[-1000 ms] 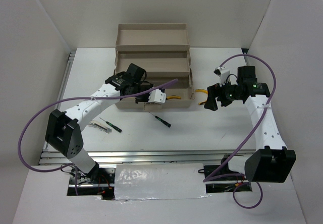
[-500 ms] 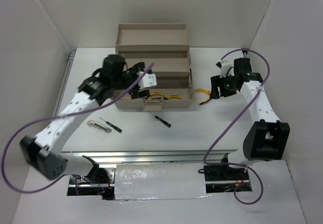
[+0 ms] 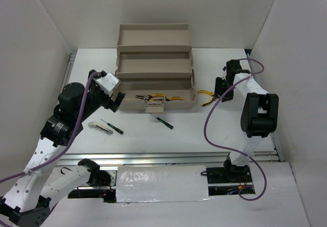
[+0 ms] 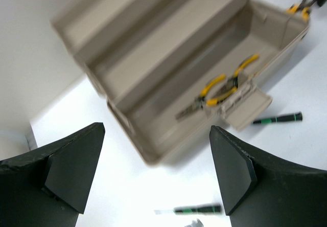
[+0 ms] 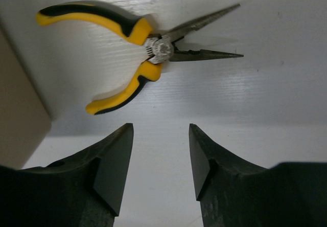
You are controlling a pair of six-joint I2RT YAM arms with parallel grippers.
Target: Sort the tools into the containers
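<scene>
The beige toolbox (image 3: pixel 155 53) stands open at the back with its tray tiers stepped. Two pairs of yellow-and-black pliers (image 3: pixel 161 98) lie in the lowest tray (image 4: pixel 153 130), also seen in the left wrist view (image 4: pixel 219 86). My left gripper (image 3: pixel 115 100) hangs open and empty, high above the table to the left front of the box (image 4: pixel 156 171). Another pair of pliers (image 3: pixel 206 98) lies on the table right of the box. My right gripper (image 3: pixel 219 91) sits just right of those pliers (image 5: pixel 148 48), jaws apart with nothing between them (image 5: pixel 161 160).
Two thin screwdrivers (image 3: pixel 111 126) (image 3: pixel 162 120) and a small grey metal tool (image 3: pixel 98 127) lie on the table in front of the box. A flat beige latch flap (image 4: pixel 250 107) sticks out from the box front. White walls enclose the table on three sides.
My left gripper opened, left a pair of pliers in the lowest tray and pulled back up and left. My right gripper moved in toward the pliers on the table, its jaws narrowing.
</scene>
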